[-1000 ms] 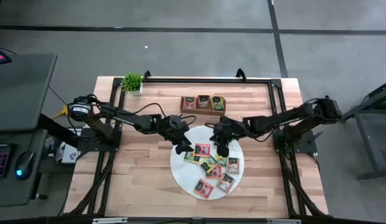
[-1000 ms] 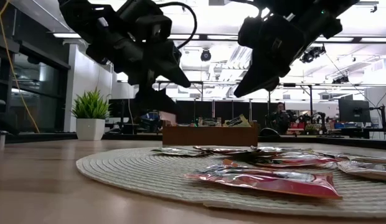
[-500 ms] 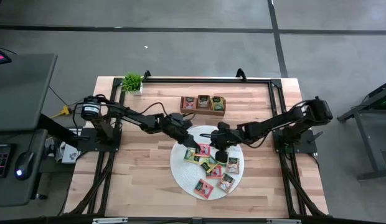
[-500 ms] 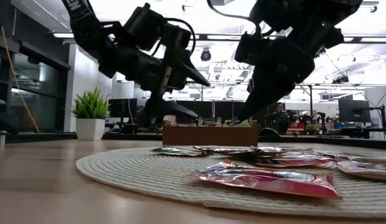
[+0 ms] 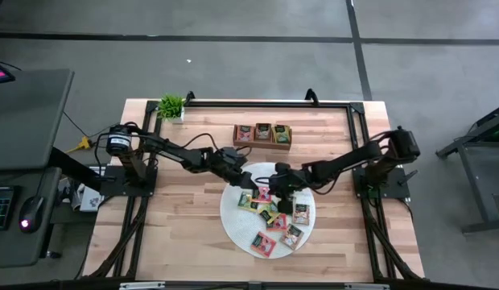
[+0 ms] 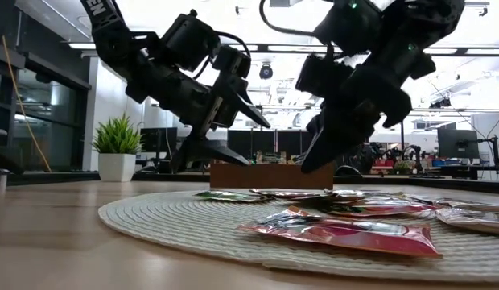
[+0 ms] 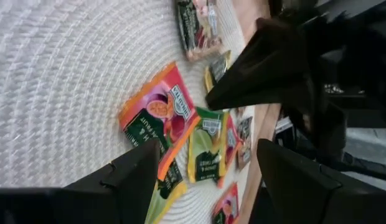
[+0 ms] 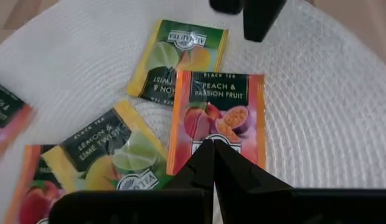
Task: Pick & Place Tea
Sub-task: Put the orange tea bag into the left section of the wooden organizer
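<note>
Tea packets [image 5: 274,216] lie scattered over a round white woven mat [image 5: 233,221] at the centre of the bench [image 5: 169,234], as two dark arms meet above the mat's 12 o'clock edge. The left gripper [image 5: 248,184] hangs low with its jaws spread wide; its wrist camera looks between them at an orange peach and passion fruit packet [image 7: 159,118] and a green packet beside it. The right gripper [image 5: 275,187] hovers just across from it, jaws pressed together with nothing between them, their tips over the same orange packet [image 8: 219,121].

A brown wooden tray [image 5: 262,134] at the bench's 12 o'clock side already shows a packet in each of its three compartments, so the job looks partly done. About ten packets appear to remain on the mat, and neither gripper holds one yet.

Much is hard to read: the low view shows the packets only edge-on, the exact count in the overlapping pile is uncertain, and how many packets are stacked in each tray compartment cannot be told. A small potted plant [image 5: 172,105] stands at the bench's 11 o'clock corner.
</note>
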`<state>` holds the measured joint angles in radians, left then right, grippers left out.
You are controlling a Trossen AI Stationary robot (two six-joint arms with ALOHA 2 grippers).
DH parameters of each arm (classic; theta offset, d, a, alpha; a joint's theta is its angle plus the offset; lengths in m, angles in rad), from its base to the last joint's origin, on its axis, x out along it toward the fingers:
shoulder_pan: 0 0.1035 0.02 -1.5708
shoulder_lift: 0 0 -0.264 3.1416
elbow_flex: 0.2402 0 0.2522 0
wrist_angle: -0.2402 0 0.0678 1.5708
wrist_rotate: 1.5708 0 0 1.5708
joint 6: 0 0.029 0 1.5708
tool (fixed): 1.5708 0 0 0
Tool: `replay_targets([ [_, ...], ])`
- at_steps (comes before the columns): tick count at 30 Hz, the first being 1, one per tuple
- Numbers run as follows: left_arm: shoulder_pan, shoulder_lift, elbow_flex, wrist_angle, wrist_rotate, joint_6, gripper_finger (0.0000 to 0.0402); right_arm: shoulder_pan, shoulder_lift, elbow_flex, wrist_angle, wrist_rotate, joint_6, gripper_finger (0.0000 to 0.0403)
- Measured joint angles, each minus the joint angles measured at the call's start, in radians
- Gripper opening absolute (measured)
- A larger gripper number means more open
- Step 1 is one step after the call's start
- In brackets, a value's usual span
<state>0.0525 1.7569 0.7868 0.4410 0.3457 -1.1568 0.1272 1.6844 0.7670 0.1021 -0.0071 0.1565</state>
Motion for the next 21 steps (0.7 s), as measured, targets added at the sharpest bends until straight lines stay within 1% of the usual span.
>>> replay_targets([
  [4, 0.000, 0.000, 0.000, -0.002, -0.009, -0.002, 0.0266, -0.001, 0.024, 0.000, 0.011, -0.001, 0.001, 0.0000],
  [11, 0.000, 0.000, 0.000, -0.026, 0.000, -0.025, 0.0266, 0.000, 0.026, -0.003, 0.016, -0.024, 0.005, 0.0000],
  [21, 0.000, 0.000, 0.000, -0.026, -0.015, -0.025, 0.0266, 0.029, 0.032, -0.003, 0.019, -0.016, 0.027, 0.0000],
])
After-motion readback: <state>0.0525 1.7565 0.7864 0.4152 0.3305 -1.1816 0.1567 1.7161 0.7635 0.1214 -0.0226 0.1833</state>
